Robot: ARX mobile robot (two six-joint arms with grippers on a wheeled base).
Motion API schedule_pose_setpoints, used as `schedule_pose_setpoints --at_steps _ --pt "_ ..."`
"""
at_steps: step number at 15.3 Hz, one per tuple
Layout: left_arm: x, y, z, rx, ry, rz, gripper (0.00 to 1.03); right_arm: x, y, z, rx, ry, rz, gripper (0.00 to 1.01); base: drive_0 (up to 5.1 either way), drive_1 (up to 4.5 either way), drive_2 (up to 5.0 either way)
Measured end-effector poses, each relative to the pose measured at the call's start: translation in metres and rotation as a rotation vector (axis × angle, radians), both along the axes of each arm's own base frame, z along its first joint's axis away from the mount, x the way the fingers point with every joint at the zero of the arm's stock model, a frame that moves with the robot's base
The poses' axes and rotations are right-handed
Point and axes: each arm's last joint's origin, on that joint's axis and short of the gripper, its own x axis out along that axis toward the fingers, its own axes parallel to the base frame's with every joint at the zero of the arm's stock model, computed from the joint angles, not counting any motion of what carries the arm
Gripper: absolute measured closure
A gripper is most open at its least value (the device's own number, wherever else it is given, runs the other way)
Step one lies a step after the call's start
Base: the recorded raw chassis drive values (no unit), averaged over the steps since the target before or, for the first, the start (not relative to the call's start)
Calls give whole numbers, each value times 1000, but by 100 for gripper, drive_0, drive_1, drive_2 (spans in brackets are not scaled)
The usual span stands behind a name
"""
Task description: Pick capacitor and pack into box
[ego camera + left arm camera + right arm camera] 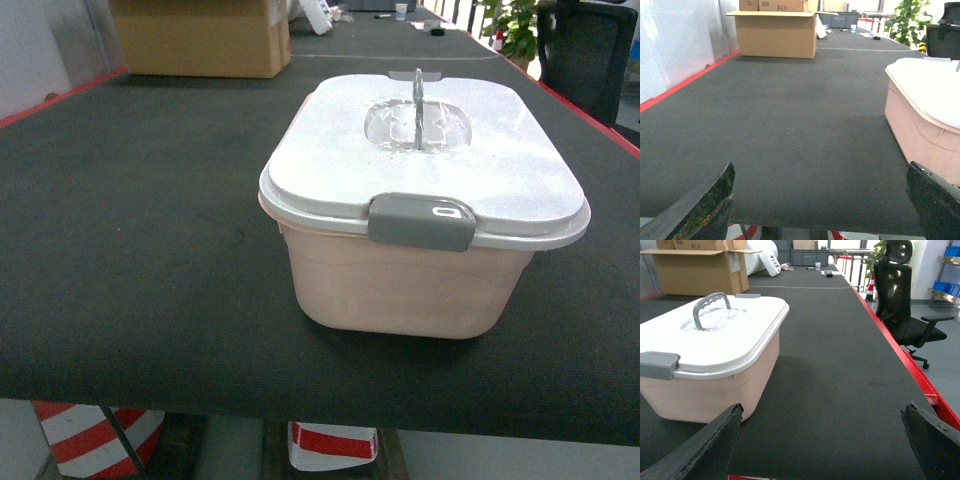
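Nearest to the wrist cameras, both tools stand spread and empty: the left gripper (822, 200) shows its two dark fingertips wide apart at the lower corners of its view, low over the near edge of the black table (140, 250), and the right gripper (822, 440) shows the same wide stance with nothing between its fingertips. Neither arm appears in the head view, so both seem held back from the work. Just past them sits the box (410, 285), a pale pink tub near the front edge of the table, a little right of centre in the head view, to the right of the left gripper and to the left of the right one. Its white lid (425, 160) lies flat on the rim, the grey latch clip (421, 221) on the near side is folded down over the edge, and the grey handle (711, 307) stands upright over the clear recess in the lid's middle. No capacitor shows anywhere on the mat, and whether one is inside the tub cannot be told through the lid. Farther off stand a brown cardboard carton (200, 38) at the back left, a black office chair (902, 305) beyond the table's red edge on the right, and a green plant (515, 28). Judged from this, either packing has not begun and the lid must first come off, or the box is already filled and closed; the pictures do not settle which.
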Motion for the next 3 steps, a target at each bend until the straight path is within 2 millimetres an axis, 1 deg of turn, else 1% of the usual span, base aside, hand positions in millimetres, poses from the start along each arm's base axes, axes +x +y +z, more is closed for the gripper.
schedule_pose_setpoints --at_steps 3 --pt "0 0 0 0 0 0 5 0 0 0 0 0 0 3 0 0 0"
